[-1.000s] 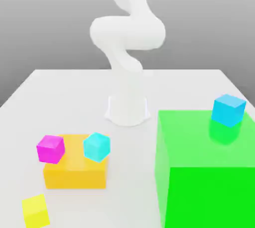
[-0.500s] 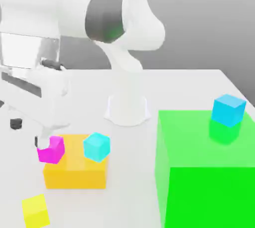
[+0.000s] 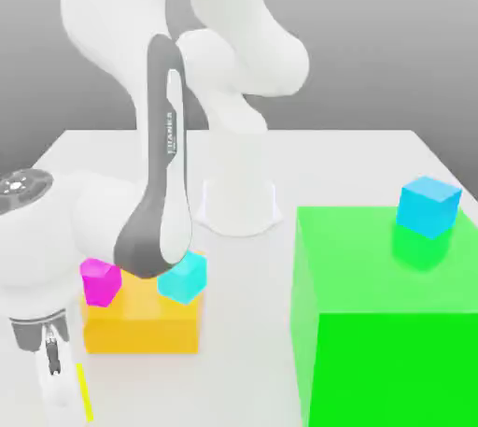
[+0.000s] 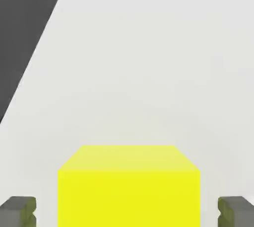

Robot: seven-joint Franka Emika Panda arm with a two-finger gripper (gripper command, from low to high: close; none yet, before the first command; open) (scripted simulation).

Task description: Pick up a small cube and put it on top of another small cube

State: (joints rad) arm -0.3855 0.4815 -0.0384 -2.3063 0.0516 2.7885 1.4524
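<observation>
- The two-finger claw (image 4: 127, 213) has a grey fingertip (image 4: 19, 212) on either side of the small plain bright yellow cube (image 4: 129, 187), which sits between them on the white tabletop (image 4: 149, 62).
- In the hand view a narrow strip of table shows between each fingertip and the cube's side faces, so the fingers are spread a little wider than the cube and are not pressing on it; no contact can be made out.
- In the exterior view the claw (image 3: 58, 388) is low at the table's near corner on the exterior view's left, pointing down, with the white hand and arm (image 3: 56, 229) bulking above it.
- There the yellow cube is nearly all hidden behind a white finger; a thin yellow sliver (image 3: 85, 390) shows beside that finger.
- The claw's lower end is cut off by the picture's edge, so its fingertips cannot be seen from outside.
- The small plain magenta-pink cube (image 3: 99, 282) rests on the flat orange block (image 3: 140, 322), its left and top edges covered by the arm's white casing.
- A cyan cube (image 3: 184, 277) sits just beside it on the same block, also partly covered.
- A second cyan cube (image 3: 428, 206) stands on the large green block (image 3: 383, 322), well apart from the claw.
</observation>
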